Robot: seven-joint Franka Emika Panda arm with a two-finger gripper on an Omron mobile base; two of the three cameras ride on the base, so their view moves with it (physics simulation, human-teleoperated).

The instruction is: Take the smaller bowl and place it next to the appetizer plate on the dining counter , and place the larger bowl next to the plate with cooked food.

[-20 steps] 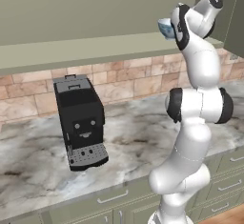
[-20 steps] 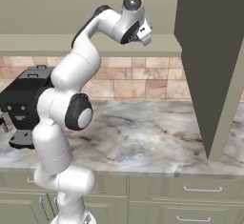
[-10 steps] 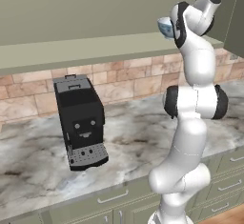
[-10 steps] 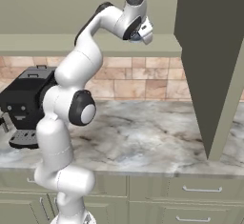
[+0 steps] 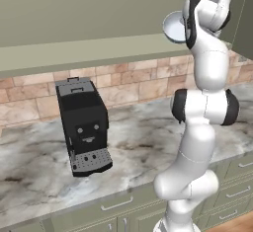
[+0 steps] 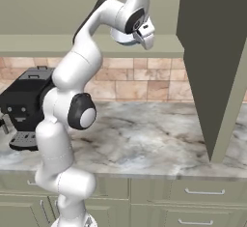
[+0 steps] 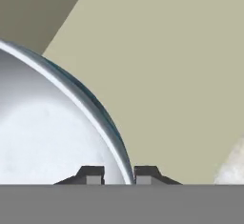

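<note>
Left base view, arm: the white arm reaches high, its hand up at the cabinet level above the counter.
Left base view, smaller bowl (image 5: 172, 27): it sits right at the hand, on the side facing the camera's left, tipped so its pale inside faces outward; the fingers themselves are hidden behind the wrist here.
Left base view, coffee machine (image 5: 83, 125): black, standing on the marble counter (image 5: 143, 137) far below the gripper and well off to the side.

Right base view, gripper (image 6: 140, 36): it is raised beside the underside of the upper cabinet (image 6: 58, 8), with the bowl directly behind and under the hand, touching it.
Right base view, tall cabinet panel (image 6: 212, 62): dark side wall close to the gripper on its far side, near enough to matter for any swing.

Hand view, jaws: the two dark tips stand narrow, one on each side of the bowl's rim, inside wall to one tip and blue outer wall to the other; it reads as a pinch on the rim.
Hand view, bowl position: the rim runs straight between the fingertips (image 7: 93, 173) and curves away ahead of the gripper.

Risk, slip: a thin rim pinch on a tilted bowl could let it pivot or drop if the arm turns fast.
Risk, collision: pulling out carelessly could knock the bowl against the cabinet edge or the tall panel.
Risk, grip depth: how far the rim sits between the tips cannot be told.
</note>
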